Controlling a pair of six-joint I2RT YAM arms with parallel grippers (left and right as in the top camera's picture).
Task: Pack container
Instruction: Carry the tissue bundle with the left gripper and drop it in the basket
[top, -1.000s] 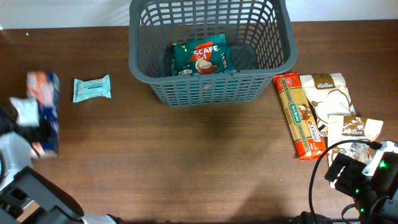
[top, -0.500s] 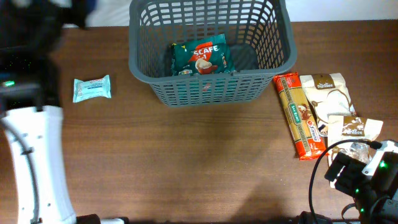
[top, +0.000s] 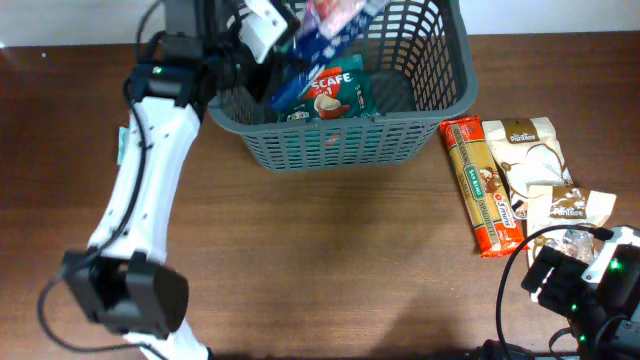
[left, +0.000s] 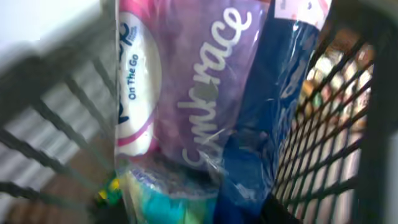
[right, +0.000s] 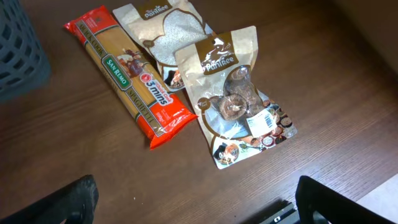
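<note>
The container (top: 340, 148), a dark grey slotted basket, is set at 12 o'clock on the brown table (top: 330, 250). Its far rim is cut off by the top edge of the overhead view. A green coffee packet (top: 325, 95) is seen lying on its bottom, toward the near wall.

The left gripper (top: 285, 30) is held over the basket's 10 o'clock corner. It is pinched on a tissue pack (top: 335, 18), which is carried tilted in the air above the interior, its upper end cut off by the frame. In the left wrist view the pack is purple, pink and blue, lettered "Embrace" and "On The Go". It fills most of that picture, so the fingers themselves cannot be made out, and the basket's lattice is blurred on either side of it.

At the basket's 9 o'clock a teal packet (top: 121, 148) is almost wholly hidden behind the left arm (top: 140, 220); only a sliver is shown.

At the basket's 4 o'clock a red San Remo spaghetti packet (top: 483, 185) is laid flat. A Pantree pouch (top: 525, 150) lies just beside it at 3 o'clock, overlapped at 5 o'clock by a second Pantree pouch (top: 570, 205).

The right gripper (right: 199, 205) is held over bare tabletop beyond these. Its fingertips (right: 74, 199) are spread wide and are shown only at the bottom corners of the right wrist view.
</note>
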